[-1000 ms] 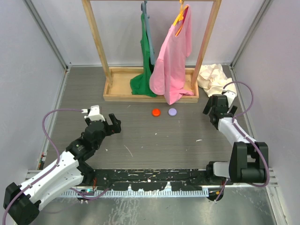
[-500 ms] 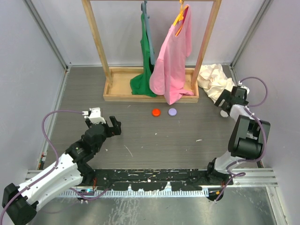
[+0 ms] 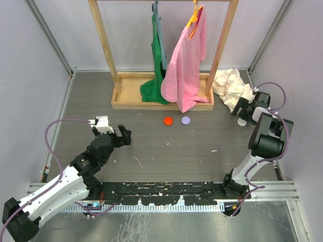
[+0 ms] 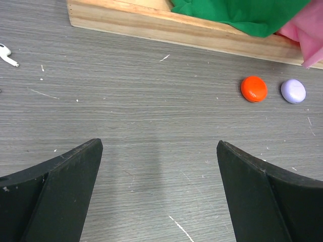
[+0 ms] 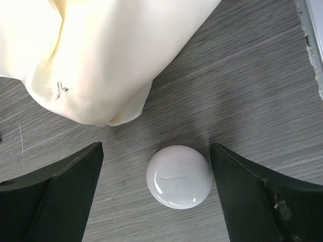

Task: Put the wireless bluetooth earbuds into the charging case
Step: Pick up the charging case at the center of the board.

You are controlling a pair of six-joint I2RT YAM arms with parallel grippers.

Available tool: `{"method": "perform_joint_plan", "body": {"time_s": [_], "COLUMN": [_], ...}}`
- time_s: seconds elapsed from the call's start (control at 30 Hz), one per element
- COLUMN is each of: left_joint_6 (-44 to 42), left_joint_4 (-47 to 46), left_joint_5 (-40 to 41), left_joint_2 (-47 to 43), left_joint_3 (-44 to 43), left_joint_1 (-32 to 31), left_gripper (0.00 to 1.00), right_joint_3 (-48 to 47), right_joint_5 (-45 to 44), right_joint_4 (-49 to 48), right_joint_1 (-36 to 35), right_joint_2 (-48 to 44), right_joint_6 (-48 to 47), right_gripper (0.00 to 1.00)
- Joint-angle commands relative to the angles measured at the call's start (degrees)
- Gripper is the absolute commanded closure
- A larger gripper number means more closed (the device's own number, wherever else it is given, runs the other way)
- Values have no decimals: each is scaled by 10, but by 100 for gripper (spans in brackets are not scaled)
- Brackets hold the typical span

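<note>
Right gripper (image 5: 156,147) wide open, empty, straddling case (image 5: 178,176) untouched; cloth (image 5: 101,50) just beside case; left gripper (image 4: 159,146) wide open, empty

Cream cloth (image 5: 101,50) just beside charging case (image 5: 178,176)

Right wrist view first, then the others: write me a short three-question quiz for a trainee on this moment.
1. True or false: the right gripper is clamped on the glossy white rounded charging case.
2. In the left wrist view, the small white stemmed earbud lies on the grey table at: A) far left; B) centre; C) far right.
3. Fill in: beside the small orange disc lies a ___ disc.
Key: 1 false, its jaws stand open either side; 2 A; 3 lilac.
</note>
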State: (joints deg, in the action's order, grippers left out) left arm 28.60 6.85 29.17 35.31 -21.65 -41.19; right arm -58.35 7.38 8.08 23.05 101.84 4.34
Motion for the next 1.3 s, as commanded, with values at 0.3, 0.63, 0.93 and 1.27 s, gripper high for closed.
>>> {"method": "perform_joint_plan", "body": {"time_s": [0.3,0.63,0.93,1.27], "left_joint_6": [-7,-7,-6,-6], "left_joint_4": [-35,-39,-41,-38], "left_joint_5": [-4,-11,-11,-14], "left_joint_2": [-19,-23,-21,-10], "left_joint_3": [1,4,5,-1], "left_joint_1": [-1,-1,-1,0], "left_gripper": [2,2,2,2], "right_joint_3": [-17,-25,-28,-11], "right_joint_5": [5,-93,-120,-143], "right_joint_4": [81,115,124,114], "right_joint_1": [-3,-38,-51,-104], "right_joint_2": [-25,-12,-2,-30], "right_joint_6": [10,-6,-11,-7], "right_gripper": [19,24,35,49]}}
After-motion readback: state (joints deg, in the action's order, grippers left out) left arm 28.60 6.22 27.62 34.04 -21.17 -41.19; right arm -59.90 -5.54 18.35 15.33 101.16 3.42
